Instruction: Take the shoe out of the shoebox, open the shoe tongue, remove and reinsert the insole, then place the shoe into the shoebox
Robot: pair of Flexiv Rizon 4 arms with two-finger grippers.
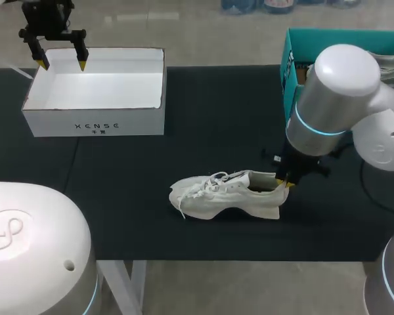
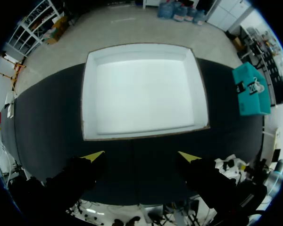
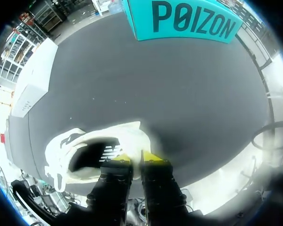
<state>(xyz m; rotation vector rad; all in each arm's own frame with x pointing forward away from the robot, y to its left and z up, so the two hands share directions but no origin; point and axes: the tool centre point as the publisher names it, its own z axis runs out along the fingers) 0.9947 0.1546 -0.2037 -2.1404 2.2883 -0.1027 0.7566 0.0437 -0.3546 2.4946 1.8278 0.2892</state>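
Observation:
A white sneaker (image 1: 223, 193) stands on its sole on the black mat, toe to the left and heel to the right. My right gripper (image 1: 284, 182) is at the heel, shut on the heel rim. In the right wrist view its tips (image 3: 137, 157) pinch the rim of the shoe (image 3: 61, 150), whose dark opening shows just ahead of the fingers. The white shoebox (image 1: 95, 121) stands open and holds nothing at the back left. My left gripper (image 1: 62, 62) hangs open above its far left edge. From the left wrist view this gripper (image 2: 141, 155) sits over the mat just off the box's rim (image 2: 87, 94).
A teal box (image 1: 292, 59) stands at the back right with another white shoe (image 1: 391, 65) in it; it also shows in the right wrist view (image 3: 188, 21). My left arm's base (image 1: 33, 249) fills the front left corner. Black mat lies between the shoebox and the sneaker.

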